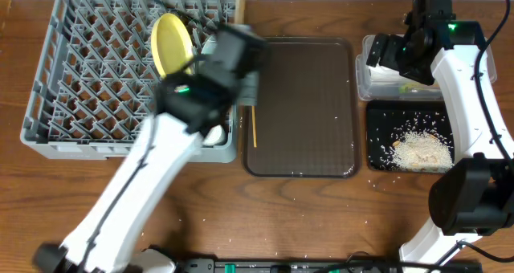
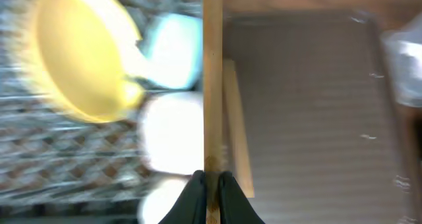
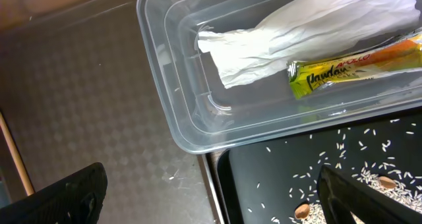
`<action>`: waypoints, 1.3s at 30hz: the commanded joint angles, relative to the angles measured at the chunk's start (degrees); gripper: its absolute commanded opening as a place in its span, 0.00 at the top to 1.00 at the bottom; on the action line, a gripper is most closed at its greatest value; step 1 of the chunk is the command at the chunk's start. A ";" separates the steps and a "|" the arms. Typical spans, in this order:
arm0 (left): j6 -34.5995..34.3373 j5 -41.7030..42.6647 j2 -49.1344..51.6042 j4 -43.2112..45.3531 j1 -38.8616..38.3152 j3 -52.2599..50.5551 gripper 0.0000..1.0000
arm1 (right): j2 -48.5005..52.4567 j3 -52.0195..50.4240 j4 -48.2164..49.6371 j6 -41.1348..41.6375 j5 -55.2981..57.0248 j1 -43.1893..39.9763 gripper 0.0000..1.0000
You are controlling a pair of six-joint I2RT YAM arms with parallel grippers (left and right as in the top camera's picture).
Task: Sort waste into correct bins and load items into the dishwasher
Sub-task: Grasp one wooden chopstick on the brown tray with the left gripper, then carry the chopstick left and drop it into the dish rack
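Note:
My left gripper (image 2: 212, 184) is shut on a thin wooden chopstick (image 2: 212, 85) at the brown tray's left edge. A second chopstick (image 2: 236, 132) lies just right of it on the tray. In the blurred overhead view the left gripper (image 1: 247, 92) sits beside the grey dish rack (image 1: 56, 104). The rack holds an upright yellow plate (image 1: 171, 44), a light-blue bowl (image 2: 175, 49) and a white bowl (image 2: 171, 135). My right gripper (image 3: 217, 197) stands open over the left end of the clear tub (image 3: 171, 85). The tub holds the napkin (image 3: 310, 33) and the wrapper (image 3: 356, 66).
The brown serving tray (image 1: 305, 104) lies between the rack and the bins. Rice scraps (image 1: 422, 151) are heaped in the black tray, with stray grains on the wooden table (image 1: 321, 217). My left arm slants across the table's front left.

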 commanded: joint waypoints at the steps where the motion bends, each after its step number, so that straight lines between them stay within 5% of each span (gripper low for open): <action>1: 11.08 -6.71 0.74 -3.65 6.58 -0.83 0.92 | -1.11 0.26 0.00 0.15 0.35 0.22 0.01; 7: 18.03 -6.69 5.27 -2.34 12.28 -3.96 0.93 | -1.11 0.26 0.00 0.13 0.35 0.22 0.01; 21: 12.72 -6.91 18.53 0.09 17.90 -3.96 0.92 | -1.11 0.26 0.00 0.15 0.35 0.22 0.01; 22: 12.74 -6.91 18.60 0.26 17.92 -3.96 0.75 | -1.11 0.26 0.00 0.15 0.35 0.22 0.01; 26: 12.76 -6.88 18.01 0.11 17.68 -2.86 0.41 | -1.11 0.26 0.02 0.15 0.35 0.22 0.01; 31: 12.74 -3.41 16.00 -3.50 16.31 1.22 0.40 | -1.11 0.26 0.00 0.15 0.35 0.22 0.01; 39: 11.78 20.22 13.53 -3.54 8.90 2.01 0.45 | -1.11 0.26 0.00 0.15 0.35 0.22 0.01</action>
